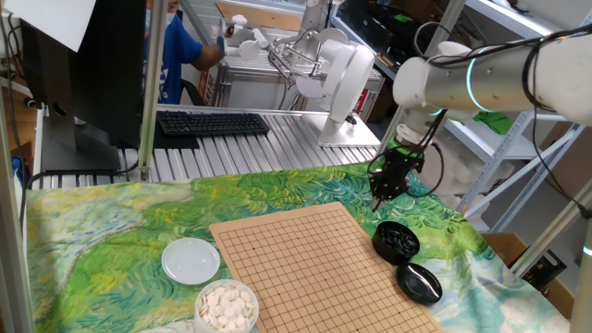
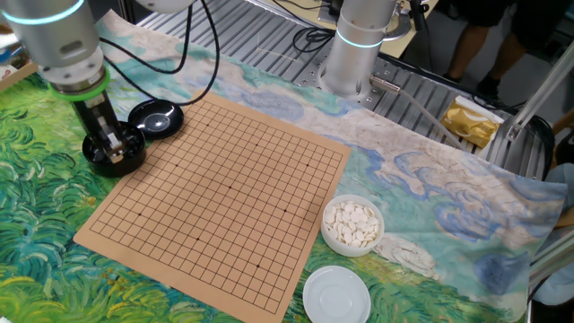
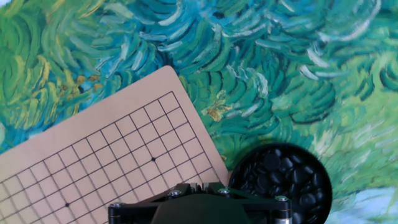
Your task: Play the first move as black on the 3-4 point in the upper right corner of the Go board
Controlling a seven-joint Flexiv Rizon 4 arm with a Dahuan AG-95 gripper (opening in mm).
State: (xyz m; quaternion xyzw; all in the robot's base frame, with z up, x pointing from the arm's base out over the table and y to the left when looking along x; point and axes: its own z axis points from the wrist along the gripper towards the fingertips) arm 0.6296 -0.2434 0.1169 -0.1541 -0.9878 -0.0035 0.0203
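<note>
The tan Go board (image 1: 314,268) lies on the green painted cloth, and no stone shows on its grid (image 2: 224,188). A round black bowl (image 1: 396,240) full of glossy black stones (image 3: 283,177) stands just off the board's side. My gripper (image 1: 381,192) hangs above the cloth next to this bowl, and in the other fixed view it (image 2: 109,142) overlaps the bowl (image 2: 126,163). In the hand view the jaws (image 3: 197,185) stand close together at the bottom edge. No stone shows between them. The board corner (image 3: 168,71) and its grid crossings lie ahead of the jaws.
The bowl's black lid (image 1: 419,282) lies beside it on the cloth. A white bowl of white stones (image 2: 352,224) and its white lid (image 2: 336,294) sit off the board's opposite side. A keyboard (image 1: 211,122) and another robot base (image 2: 354,54) stand behind.
</note>
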